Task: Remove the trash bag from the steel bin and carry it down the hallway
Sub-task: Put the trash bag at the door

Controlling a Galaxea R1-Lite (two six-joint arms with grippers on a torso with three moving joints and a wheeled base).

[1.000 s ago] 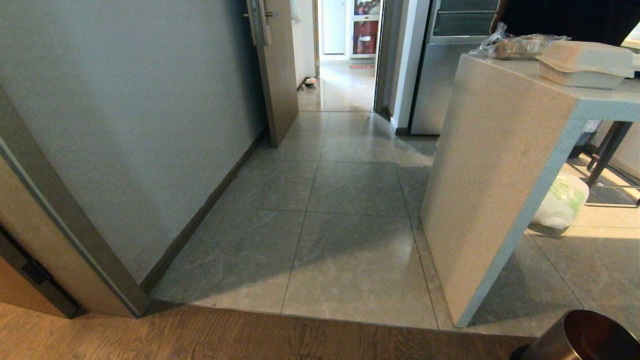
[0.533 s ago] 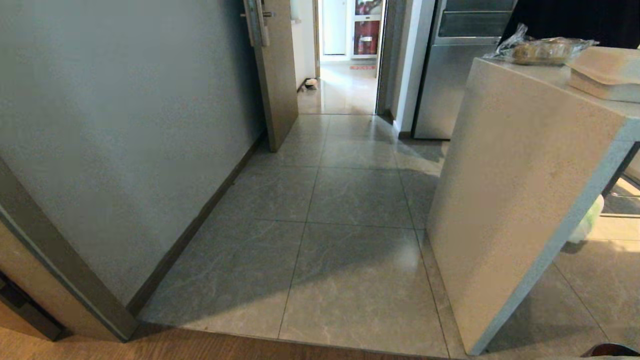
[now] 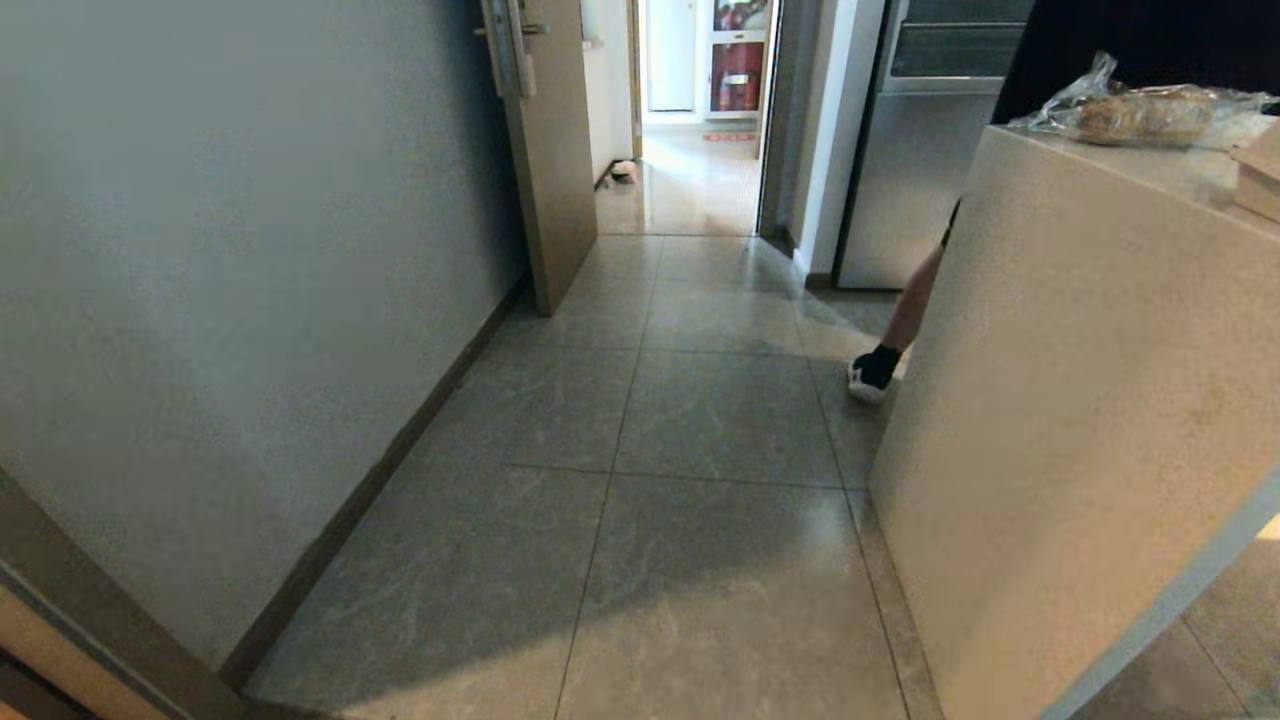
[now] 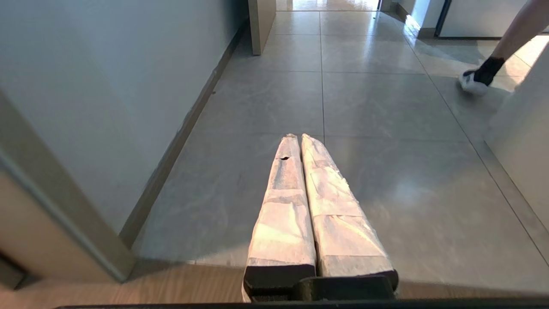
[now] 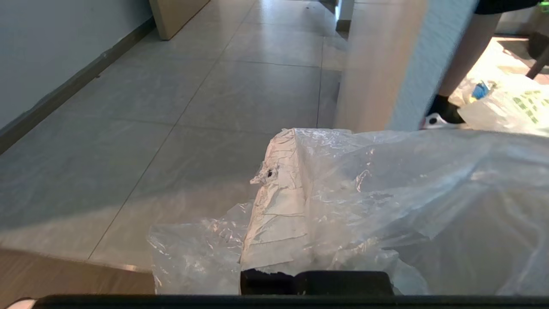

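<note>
A pale stone counter [image 3: 1060, 420] stands on the right, bearing wrapped food [image 3: 1140, 110]. A person's leg [image 3: 905, 320] shows behind it. A tan door [image 3: 550, 150] stands open.

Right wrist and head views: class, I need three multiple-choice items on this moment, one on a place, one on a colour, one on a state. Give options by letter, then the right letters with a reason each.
1. Where is the person's foot?
A. beside the counter's end
B. inside the far doorway
C. against the left wall

2. What colour is the sock on that foot?
A. white
B. black
C. red

3. What is the state of the right claw?
A. wide open, empty
B. shut on the trash bag
C. shut on a door handle

Answers:
1 A: the foot stands on the tiles right by the counter.
2 B: a black sock shows above a white shoe.
3 B: the right claw is closed with the clear trash bag draped over it; the left claw is shut and empty.
</note>
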